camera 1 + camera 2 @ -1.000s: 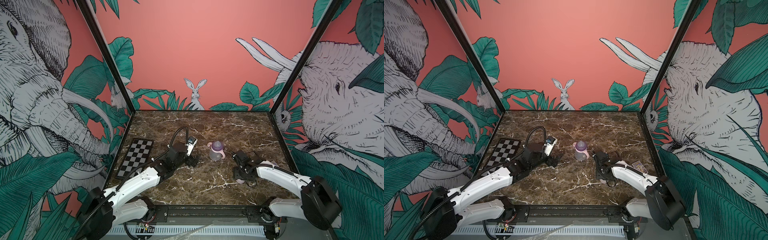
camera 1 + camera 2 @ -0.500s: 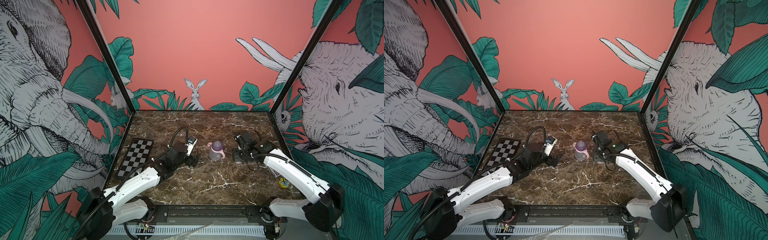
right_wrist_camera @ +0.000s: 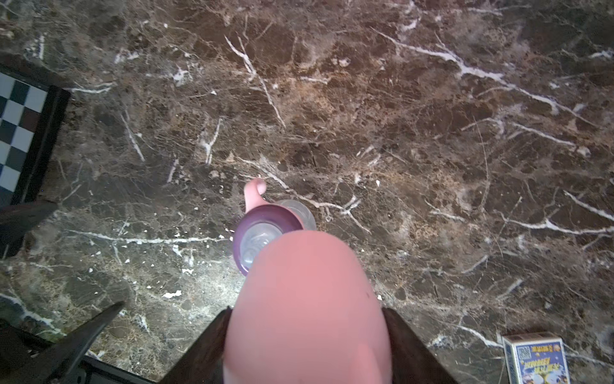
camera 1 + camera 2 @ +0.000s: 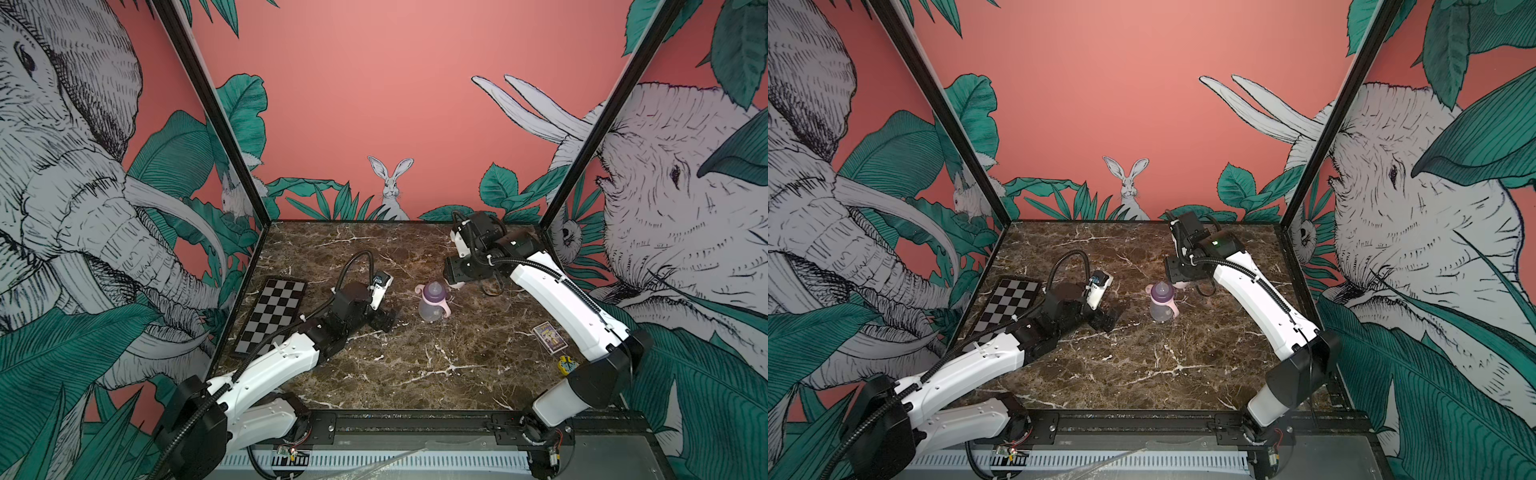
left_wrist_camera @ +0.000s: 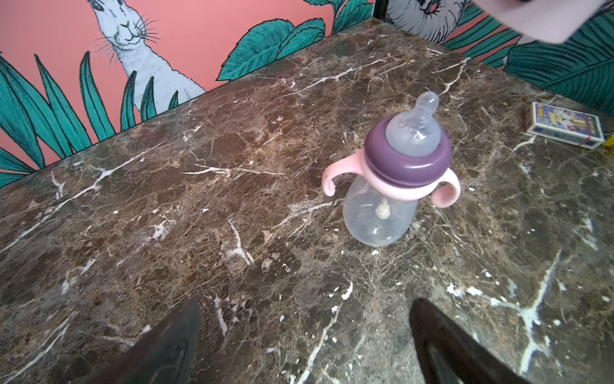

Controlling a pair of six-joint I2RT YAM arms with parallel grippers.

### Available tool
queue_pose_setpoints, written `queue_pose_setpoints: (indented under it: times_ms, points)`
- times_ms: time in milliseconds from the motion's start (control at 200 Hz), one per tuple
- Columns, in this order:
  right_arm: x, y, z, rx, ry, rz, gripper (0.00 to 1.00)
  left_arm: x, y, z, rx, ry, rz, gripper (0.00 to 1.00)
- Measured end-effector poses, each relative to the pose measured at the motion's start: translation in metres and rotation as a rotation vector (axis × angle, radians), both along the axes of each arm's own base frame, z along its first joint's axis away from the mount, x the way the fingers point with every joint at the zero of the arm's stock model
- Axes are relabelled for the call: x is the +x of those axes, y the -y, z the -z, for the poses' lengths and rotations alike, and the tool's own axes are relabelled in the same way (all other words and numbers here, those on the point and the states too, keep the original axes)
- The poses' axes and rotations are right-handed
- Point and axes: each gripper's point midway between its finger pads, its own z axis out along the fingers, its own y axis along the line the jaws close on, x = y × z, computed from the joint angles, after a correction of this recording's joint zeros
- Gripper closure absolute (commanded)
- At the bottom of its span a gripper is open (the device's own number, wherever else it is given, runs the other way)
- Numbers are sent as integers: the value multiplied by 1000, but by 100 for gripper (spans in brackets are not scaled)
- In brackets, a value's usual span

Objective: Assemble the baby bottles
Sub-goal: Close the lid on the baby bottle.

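Right wrist view shows the right hand (image 3: pixel 305 332) pinching a smooth pink dome-shaped plastic cap (image 3: pixel 309 282) by its sides, close to the small clear plastic bottle (image 5: pixel 395 176), which stands upright in the middle of the brown marble surface (image 5: pixel 232 199). The left hand (image 5: pixel 305 304) is spread and empty. The bottle looks light and easy to tip, so I would hold it by its body.

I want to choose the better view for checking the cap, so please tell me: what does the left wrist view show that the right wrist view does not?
Only the left wrist: the painted rabbit, and the bottle from the side, upright, with both pink handles.

Only the right wrist: the pink cap held by the right gripper, not yet on the bottle, and the checkerboard.

Both: the bottle's purple collar, the card box, the marble table.
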Motion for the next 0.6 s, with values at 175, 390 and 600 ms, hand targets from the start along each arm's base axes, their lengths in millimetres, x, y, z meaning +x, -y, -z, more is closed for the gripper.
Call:
queue_pose_setpoints:
  times_ms: [175,390,600]
  points:
    - [7,-15,-1,1,-43,-58,37,-7,7,0,-14,-12,64,0]
    - [13,-28,12,-33,-107,-106,38,-10,10,0,-17,-15,91,0]
    - [14,-41,26,-83,-155,-156,38,-11,11,0,-19,-18,100,0]
